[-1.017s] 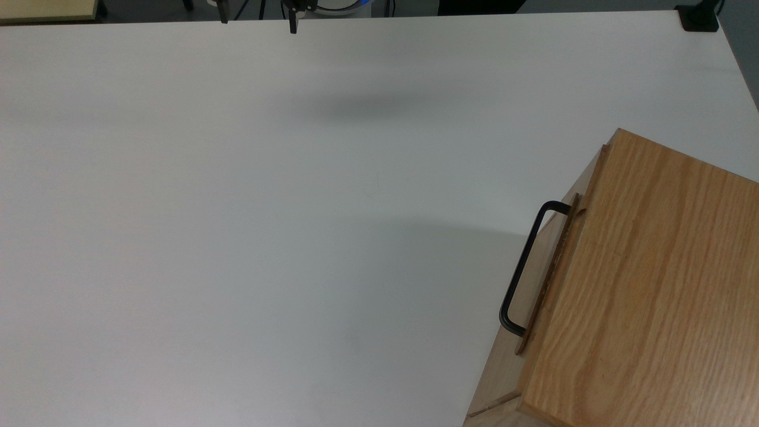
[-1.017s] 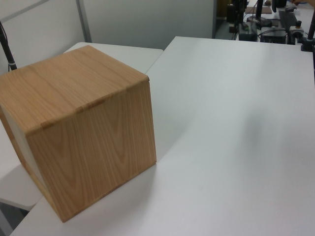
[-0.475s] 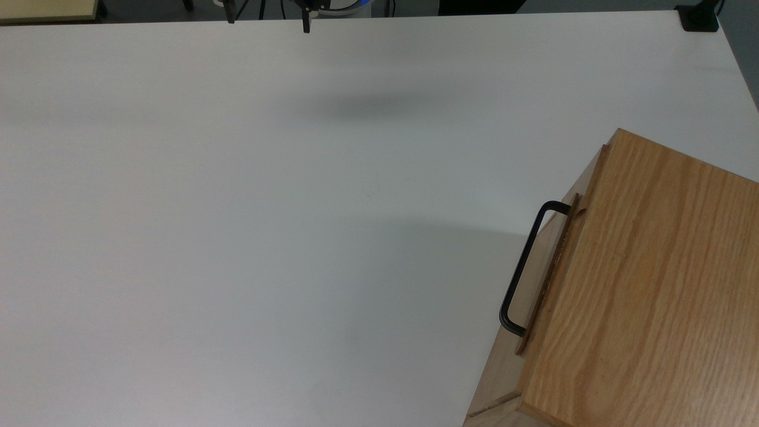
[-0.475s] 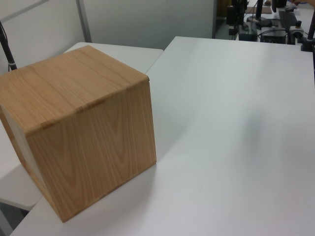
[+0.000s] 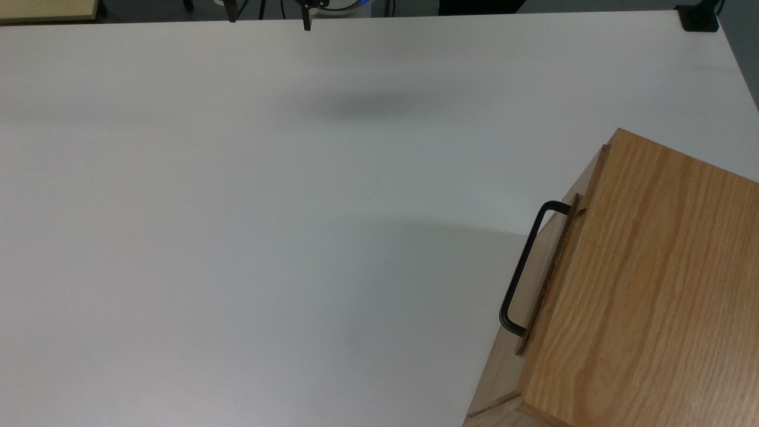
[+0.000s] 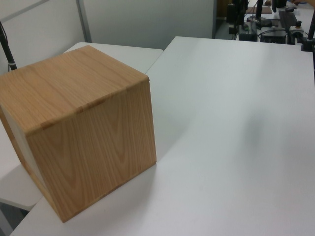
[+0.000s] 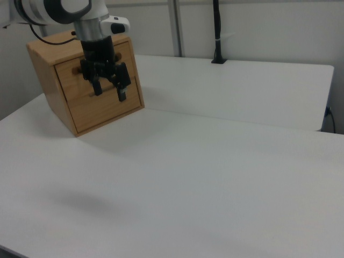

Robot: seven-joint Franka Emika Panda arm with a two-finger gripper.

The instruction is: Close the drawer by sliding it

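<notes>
Between the earlier top view and this one, the two dark fingertips at the upper edge have shifted slightly toward the top view's right; the drawer has not moved.

At the right view's left you see the gripper [image 7: 108, 89], hanging in the air with its fingers spread wide and holding nothing, in front of the cabinet [image 7: 64, 51] as that camera looks.

Toward the top view's right, well apart from the fingertips, the drawer [image 5: 548, 270] sits in the cabinet at the table [image 5: 237, 237] corner, its front panel nearly flush, so little or no travel appears to remain.

Risk, as a judgement: the cabinet stands loose on a smooth white laminate top, so a push off the slide axis could skid or turn the whole box. Fingers could also snag the thin black U-shaped handle [image 5: 522, 270].

Cabinet faces are flat, oak-grained, square-edged; the drawer front is paler, plain wood.
</notes>
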